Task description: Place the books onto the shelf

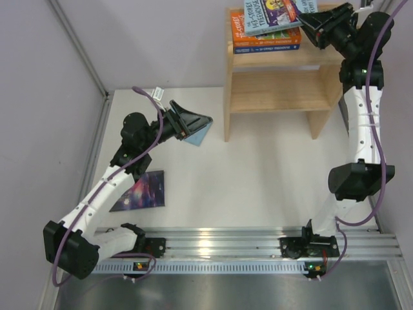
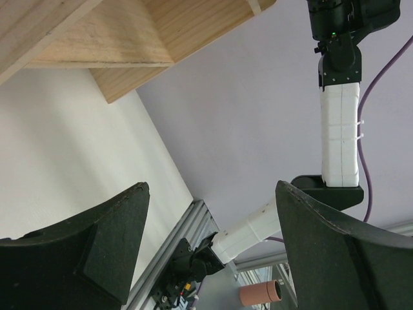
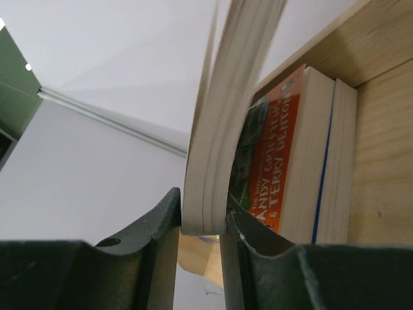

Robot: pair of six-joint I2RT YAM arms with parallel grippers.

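Note:
The wooden shelf [image 1: 277, 90] stands at the back right. On its top level a dark blue book [image 1: 268, 48] lies under the orange "Treehouse" book [image 1: 242, 32]. A light blue book with a purple picture [image 1: 271, 14] rests tilted on that stack, its right edge pinched in my right gripper [image 1: 304, 22]. The right wrist view shows this gripper [image 3: 201, 206] shut on its page edge [image 3: 219, 129], beside the orange book [image 3: 284, 161]. My left gripper [image 1: 203, 126] hovers open left of the shelf over a pale blue book [image 1: 197, 135], with nothing between its fingers [image 2: 213, 187]. The galaxy-cover book [image 1: 142, 192] lies flat at the near left.
An aluminium rail [image 1: 245, 242] carrying both arm bases runs along the near edge. A wall with a metal strip [image 1: 97, 148] bounds the table on the left. The shelf's underside [image 2: 97, 39] fills the top of the left wrist view, and the right arm [image 2: 339, 129] stands behind.

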